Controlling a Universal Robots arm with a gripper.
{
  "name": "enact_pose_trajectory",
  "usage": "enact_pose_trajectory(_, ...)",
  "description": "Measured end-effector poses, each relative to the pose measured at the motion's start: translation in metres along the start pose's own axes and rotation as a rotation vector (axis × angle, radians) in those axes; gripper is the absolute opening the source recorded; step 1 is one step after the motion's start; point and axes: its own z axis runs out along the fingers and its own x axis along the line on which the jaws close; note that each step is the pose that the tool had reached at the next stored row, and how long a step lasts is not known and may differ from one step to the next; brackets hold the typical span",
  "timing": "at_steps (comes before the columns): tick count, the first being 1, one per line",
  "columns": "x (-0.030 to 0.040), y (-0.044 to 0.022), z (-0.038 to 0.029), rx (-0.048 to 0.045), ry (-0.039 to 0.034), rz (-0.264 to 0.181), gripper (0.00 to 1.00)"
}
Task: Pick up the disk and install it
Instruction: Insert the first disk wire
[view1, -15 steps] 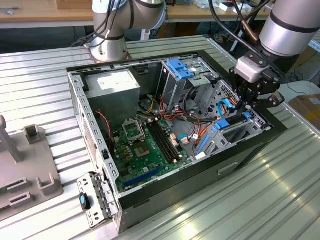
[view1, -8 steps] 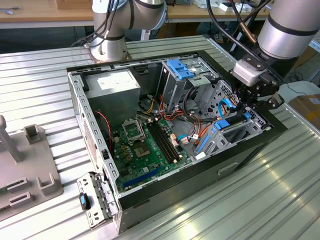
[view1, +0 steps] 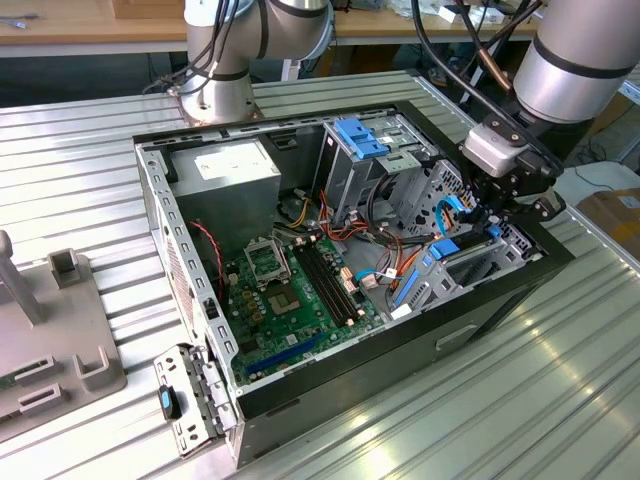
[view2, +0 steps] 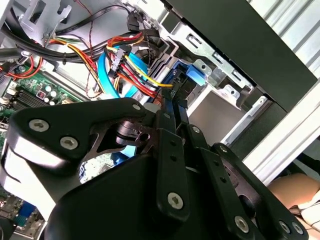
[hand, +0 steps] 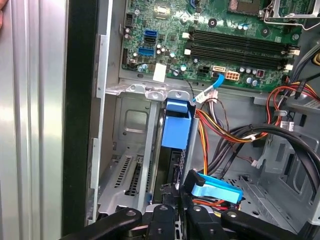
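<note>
The open black-and-grey computer case lies on its side on the ribbed metal worktop, with the green motherboard facing up inside it. The arm reaches down into the corner of the case at the exterior view's right. There the black gripper hangs over a bare metal drive bay.

The flat dark disk with bright blue plastic rails stands on edge in that bay, close against the bay's inner wall. Its blue tab points toward the motherboard. In the second wrist view the two slim black fingers lie close together, clenched across the disk's thin edge, so the gripper is grasping the disk while it sits in the bay.

A flat light-blue ribbon cable crosses just beside the fingers. A bundle of red, yellow and orange wires loops past on the motherboard side.

Farther along the case stands the tall grey metal cage with a light-blue plastic top. Beyond it is the large grey box with a white label. Both are well apart from the gripper.
</note>
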Motion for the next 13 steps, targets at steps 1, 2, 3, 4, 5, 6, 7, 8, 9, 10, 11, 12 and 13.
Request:
enact_pose_trajectory(1,0.0013,0.0002,0.0001,0.0,-0.0001,0.0,0.16)
enact_pose_trajectory(2,0.002,0.0003,0.0002,0.0,0.0,0.0,0.16)
enact_pose_trajectory(3,0.0022,0.0003,0.0003,0.0,-0.0002,0.0,0.16)
enact_pose_trajectory(4,0.0024,0.0004,0.0003,0.0,0.0,0.0,0.16)
enact_pose_trajectory(5,0.0024,0.0004,0.0006,0.0,0.0001,0.001,0.16)
enact_pose_trajectory(6,0.0025,0.0005,0.0011,-0.0005,0.0035,0.018,0.16)
enact_pose_trajectory(7,0.0025,0.0005,0.0012,-0.0007,0.0047,0.024,0.16)
enact_pose_trajectory(8,0.0025,0.0005,0.0011,-0.0007,0.0051,0.025,0.16)
enact_pose_trajectory(9,0.0016,0.0007,0.001,-0.0007,0.005,0.025,0.16)
enact_pose_trajectory(10,0.0015,0.0009,0.0011,-0.0007,0.0049,0.025,0.16)
enact_pose_trajectory(11,0.0015,0.0009,0.0011,-0.0007,0.0051,0.025,0.16)
enact_pose_trajectory(12,0.0014,0.0011,0.0021,-0.0007,0.0049,0.025,0.16)
enact_pose_trajectory(13,0.0014,0.0013,0.0029,-0.0007,0.0051,0.025,0.16)
